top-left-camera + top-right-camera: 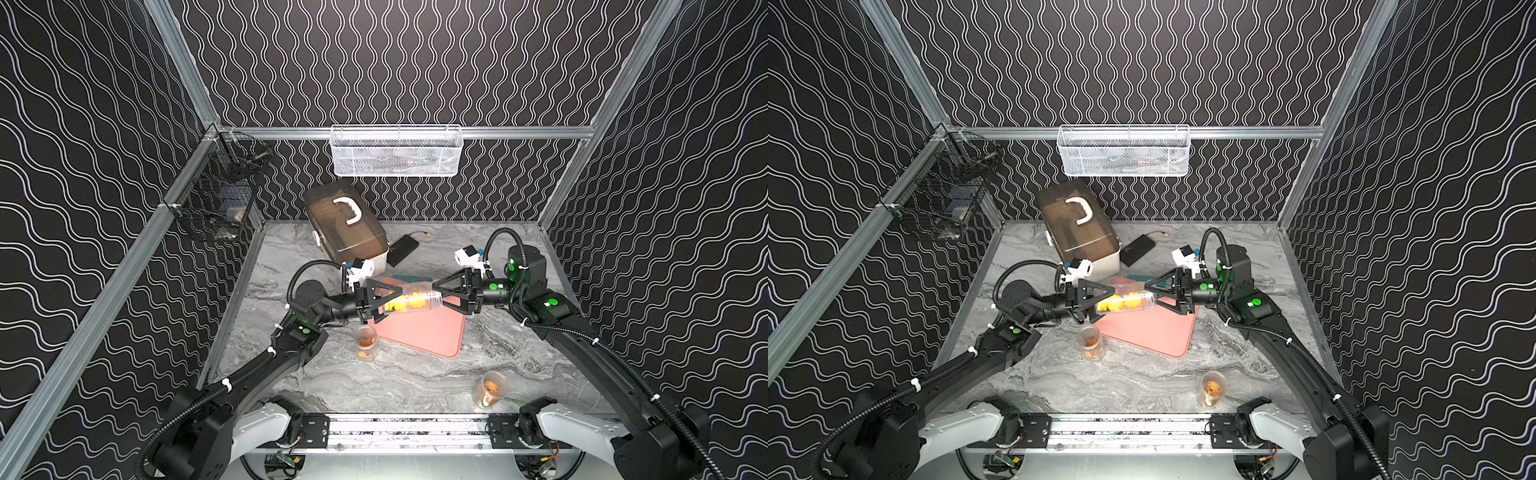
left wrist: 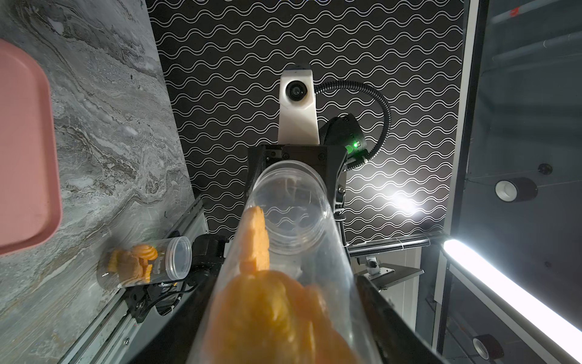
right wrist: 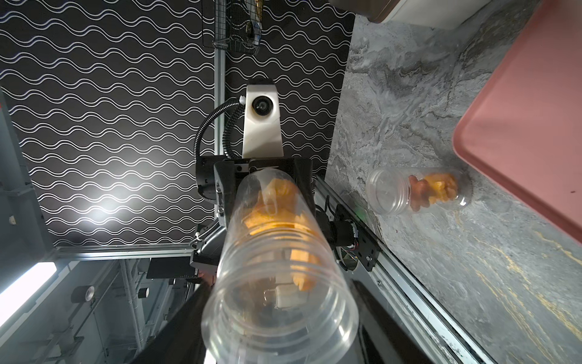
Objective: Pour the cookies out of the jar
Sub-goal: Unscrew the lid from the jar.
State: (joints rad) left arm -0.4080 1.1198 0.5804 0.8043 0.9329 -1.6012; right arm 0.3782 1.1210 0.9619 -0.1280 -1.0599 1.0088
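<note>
A pink tray (image 1: pixel 432 332) is set under the work. Above it both arms are stretched inward, wrists about level, grippers pointed at each other. Between them the clear jar (image 1: pixel 415 300) is held on its side, its long axis running gripper to gripper. The base end is clamped by the left gripper (image 1: pixel 392 301); the threaded mouth, seemingly uncapped, is straddled by the right gripper (image 1: pixel 439 297) — whether it is squeezed there cannot be told. The cookies (image 1: pixel 401 305) are bunched inside the jar, at the base end.
</note>
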